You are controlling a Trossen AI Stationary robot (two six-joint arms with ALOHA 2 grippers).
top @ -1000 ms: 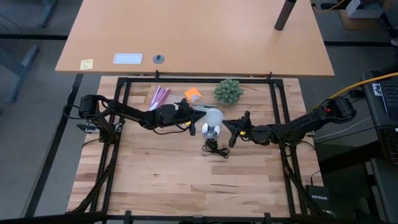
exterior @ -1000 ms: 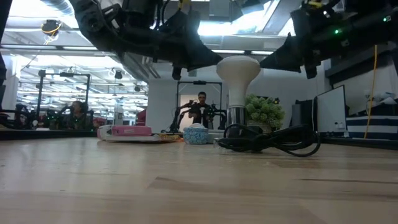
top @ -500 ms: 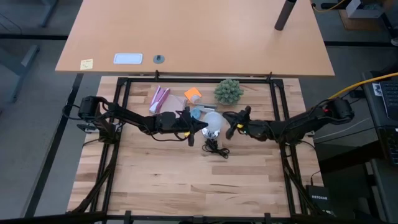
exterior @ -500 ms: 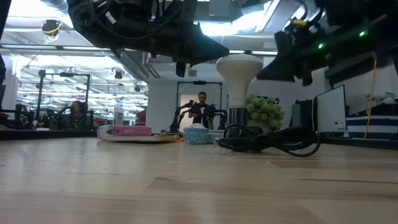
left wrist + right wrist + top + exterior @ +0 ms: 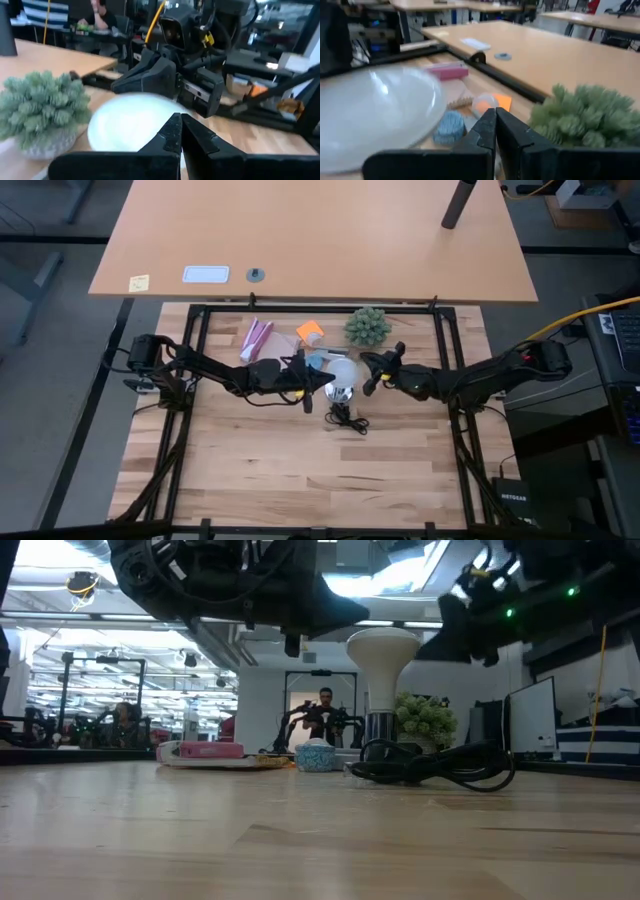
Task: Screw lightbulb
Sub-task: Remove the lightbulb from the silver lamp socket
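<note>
The frosted white lightbulb (image 5: 344, 370) stands upright with its neck in the shiny socket base (image 5: 378, 728), whose black cord (image 5: 445, 768) lies coiled on the table. My left gripper (image 5: 322, 382) is shut just left of the bulb's globe, its tips level with the top of the bulb (image 5: 383, 648). My right gripper (image 5: 368, 380) is shut just right of the globe at about the same height. The globe shows beyond the shut fingers in the left wrist view (image 5: 130, 120) and in the right wrist view (image 5: 375, 115). I see a gap between each gripper and the bulb.
A green spiky ball plant (image 5: 367, 327) stands behind the bulb at the far edge. A pink box (image 5: 255, 336), an orange piece (image 5: 309, 331) and a small blue-white cup (image 5: 316, 755) lie at the far left of the bulb. The near half of the table is bare wood.
My right gripper has gone toward the table's far edge, closing in on the globe's right side. My left gripper has gone a little toward the near edge and the bulb. The bulb has stayed upright in its socket.
</note>
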